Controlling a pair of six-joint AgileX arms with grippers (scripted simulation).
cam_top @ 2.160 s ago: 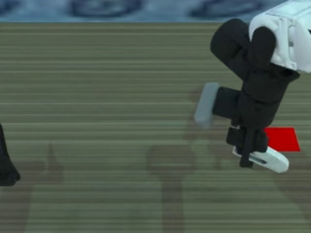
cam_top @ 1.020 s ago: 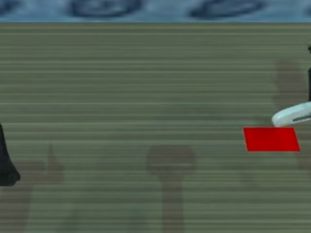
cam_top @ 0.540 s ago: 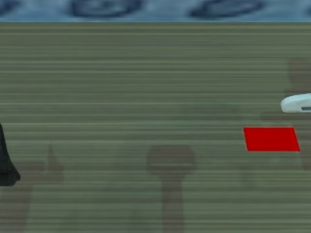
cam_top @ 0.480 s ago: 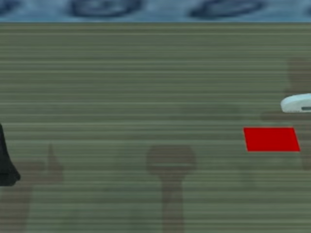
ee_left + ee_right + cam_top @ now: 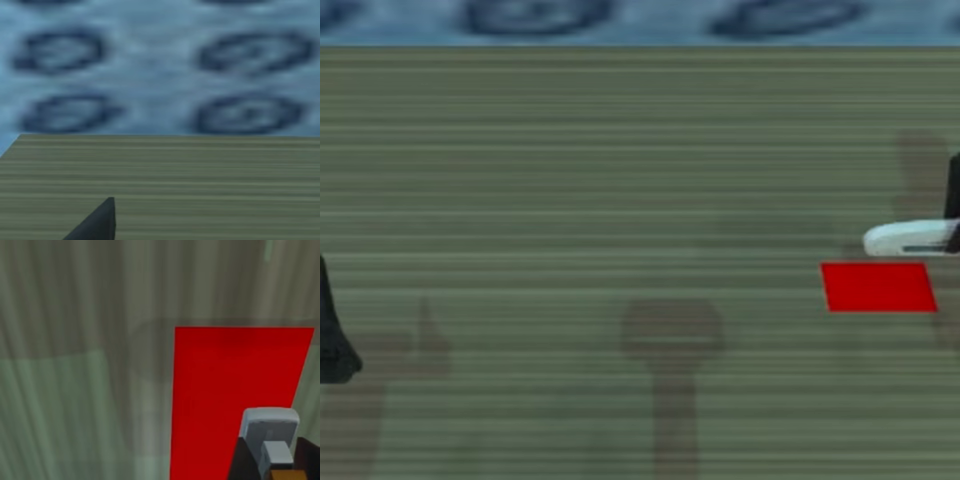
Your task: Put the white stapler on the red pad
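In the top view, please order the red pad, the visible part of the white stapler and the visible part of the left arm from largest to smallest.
1. The red pad looks largest.
2. The white stapler, cut off near the right edge.
3. The left arm, a dark sliver at the left edge; it looks close to the stapler, so this order is unsure.

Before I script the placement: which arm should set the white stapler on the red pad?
Right. Its end effector holds the white stapler beside the red pad; the left arm sits parked at the table's left edge.
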